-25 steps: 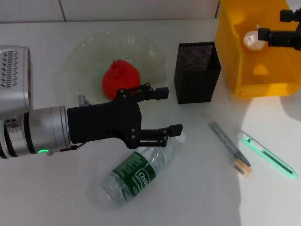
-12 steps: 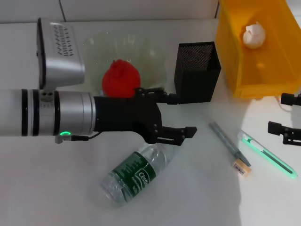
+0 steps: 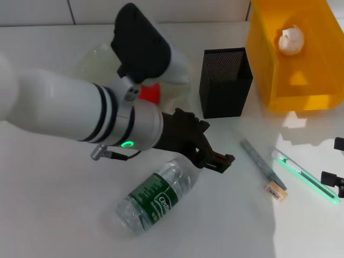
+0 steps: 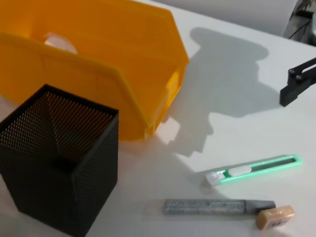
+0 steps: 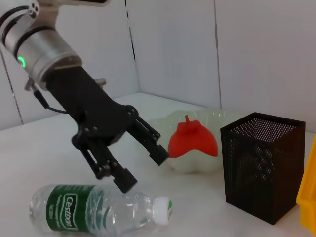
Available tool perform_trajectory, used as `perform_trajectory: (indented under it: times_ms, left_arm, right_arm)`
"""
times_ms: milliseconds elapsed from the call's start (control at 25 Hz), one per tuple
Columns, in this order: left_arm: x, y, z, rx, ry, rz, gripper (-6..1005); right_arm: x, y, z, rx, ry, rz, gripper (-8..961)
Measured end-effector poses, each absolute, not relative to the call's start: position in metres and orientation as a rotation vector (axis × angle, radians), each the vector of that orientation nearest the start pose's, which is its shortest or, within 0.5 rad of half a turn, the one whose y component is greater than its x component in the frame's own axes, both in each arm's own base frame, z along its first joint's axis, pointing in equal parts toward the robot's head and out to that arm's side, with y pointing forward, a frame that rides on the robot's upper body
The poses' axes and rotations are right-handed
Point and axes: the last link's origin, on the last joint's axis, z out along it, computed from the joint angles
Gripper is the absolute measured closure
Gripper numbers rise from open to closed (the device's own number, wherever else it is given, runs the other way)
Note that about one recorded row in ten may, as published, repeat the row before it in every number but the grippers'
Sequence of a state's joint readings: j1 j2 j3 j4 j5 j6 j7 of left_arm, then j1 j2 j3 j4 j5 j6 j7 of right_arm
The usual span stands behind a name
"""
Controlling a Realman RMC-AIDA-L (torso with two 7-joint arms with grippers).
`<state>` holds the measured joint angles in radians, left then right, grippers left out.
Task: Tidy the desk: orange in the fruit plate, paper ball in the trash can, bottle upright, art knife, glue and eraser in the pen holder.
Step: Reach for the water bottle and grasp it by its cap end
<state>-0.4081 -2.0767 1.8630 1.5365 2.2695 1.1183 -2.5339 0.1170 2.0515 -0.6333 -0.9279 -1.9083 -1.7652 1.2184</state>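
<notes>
The bottle point(image 3: 156, 196) lies on its side on the table, cap toward the pen holder; it also shows in the right wrist view point(image 5: 98, 215). My left gripper point(image 3: 215, 144) is open and empty, just above the bottle's cap end, as the right wrist view shows point(image 5: 143, 168). The orange point(image 3: 150, 94) sits in the fruit plate point(image 3: 180, 70), mostly hidden by my left arm. The paper ball point(image 3: 290, 40) lies in the yellow trash can point(image 3: 290, 86). The glue point(image 3: 260, 161), art knife point(image 3: 303, 174) and eraser point(image 3: 277, 191) lie right of the black pen holder point(image 3: 226, 80). My right gripper point(image 3: 336, 161) is open by the knife's end.
The left arm's white forearm point(image 3: 64, 110) covers part of the left half of the table. The left wrist view shows the pen holder point(image 4: 59, 158) close beside the trash can point(image 4: 98, 59), with the knife point(image 4: 256, 168), glue point(image 4: 217, 206) and eraser point(image 4: 275, 217) on bare table.
My left arm has turned and swung right, its gripper now past the bottle's cap. My right gripper left the trash can, dropped to the right edge and moved further out.
</notes>
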Motion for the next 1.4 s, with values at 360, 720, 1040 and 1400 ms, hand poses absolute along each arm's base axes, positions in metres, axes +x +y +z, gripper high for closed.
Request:
perform_trajectory:
  times_ms: [360,720,1040,1400]
  left_arm:
    - [-0.106,0.302,-0.099,-2.791,-0.574,0.179,135]
    - [-0.121,0.315,-0.114,-2.767,-0.596,0.234,153]
    - [-0.131,0.317,-0.124,-2.770,-0.579,0.302,168]
    - [-0.127,0.314,-0.126,-2.790,-0.526,0.330,220]
  right_arm:
    - [0.343,0.217,0.065,-2.568,0.538,0.599,105]
    - [0.343,0.220,0.059,-2.595,0.549,0.593,106]
    - [0.343,0.220,0.056,-2.611,0.553,0.580,106]
    - [0.342,0.221,0.055,-2.609,0.555,0.585,106]
